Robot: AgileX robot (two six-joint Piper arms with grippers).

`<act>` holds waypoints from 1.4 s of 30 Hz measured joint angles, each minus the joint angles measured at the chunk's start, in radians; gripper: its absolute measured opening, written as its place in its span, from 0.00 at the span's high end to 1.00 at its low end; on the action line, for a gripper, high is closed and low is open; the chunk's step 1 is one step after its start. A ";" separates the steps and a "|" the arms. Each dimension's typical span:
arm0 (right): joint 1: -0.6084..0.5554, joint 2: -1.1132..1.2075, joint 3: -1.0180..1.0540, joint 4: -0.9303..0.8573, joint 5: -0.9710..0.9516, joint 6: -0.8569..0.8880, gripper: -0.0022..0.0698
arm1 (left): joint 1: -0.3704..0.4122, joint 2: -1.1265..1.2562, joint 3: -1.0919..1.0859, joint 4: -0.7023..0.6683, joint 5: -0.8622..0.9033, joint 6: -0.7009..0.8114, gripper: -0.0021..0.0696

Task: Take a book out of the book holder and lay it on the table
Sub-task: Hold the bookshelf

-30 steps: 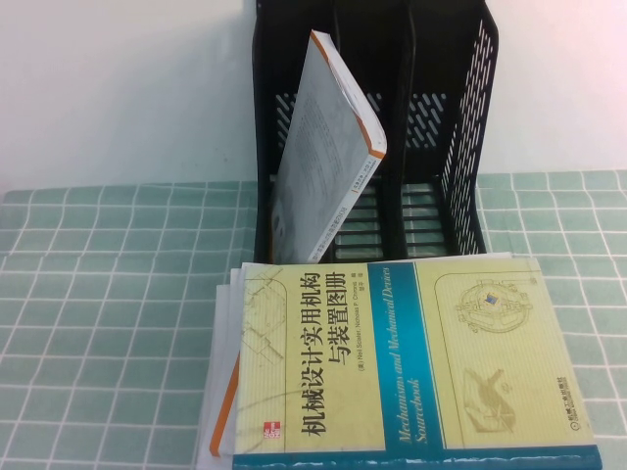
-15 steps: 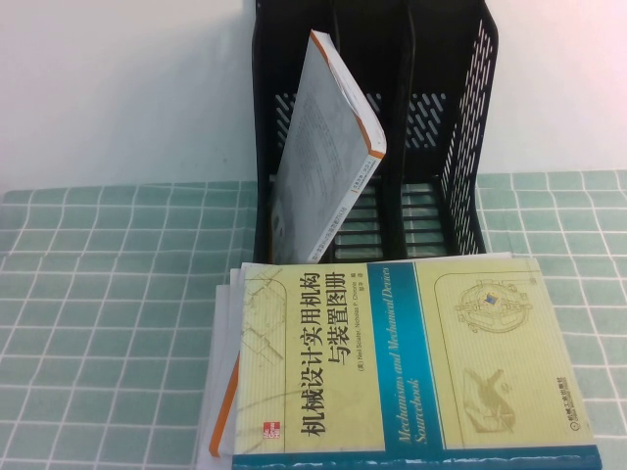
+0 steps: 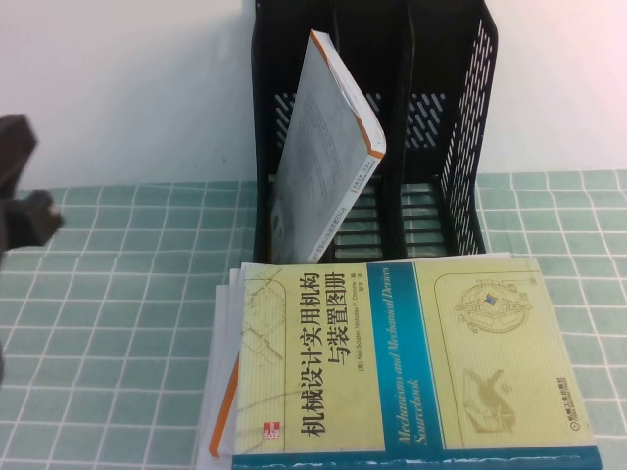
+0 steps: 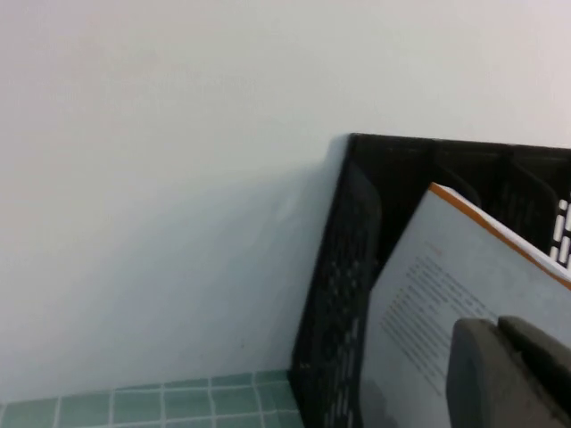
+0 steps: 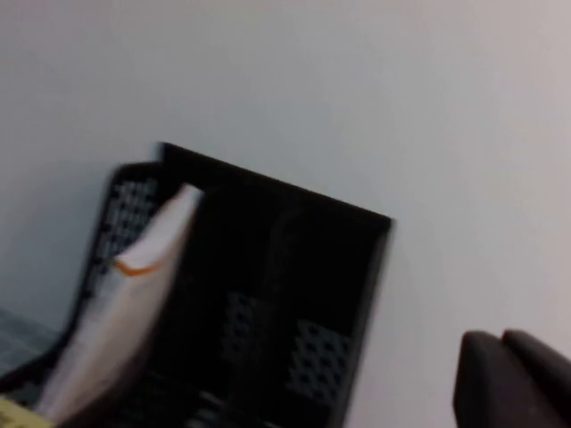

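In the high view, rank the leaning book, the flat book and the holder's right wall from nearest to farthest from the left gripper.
The left gripper sits at the left edge, above the table.
1. Leaning book, tilted in the holder's left slot.
2. Flat book, lying in front of the holder; its near corner is about as close, so 1 and 2 are hard to separate.
3. Right wall, farthest right.

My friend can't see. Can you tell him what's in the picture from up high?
A grey book leans tilted inside a black book holder. A yellow-and-blue book lies flat on the green checked table in front. The left gripper peeks in at the left edge; the right gripper isn't visible here.
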 joint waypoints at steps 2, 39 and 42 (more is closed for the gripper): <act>0.018 0.066 -0.002 -0.124 -0.108 0.106 0.97 | -0.049 0.030 -0.010 0.002 -0.007 0.001 0.97; 0.491 1.046 -0.353 0.558 -0.525 -0.103 0.37 | -0.224 0.288 -0.081 -0.211 0.248 -0.108 0.97; 0.492 1.110 -0.391 0.561 -0.572 -0.070 0.36 | -0.224 0.288 -0.081 -0.211 0.248 -0.101 0.97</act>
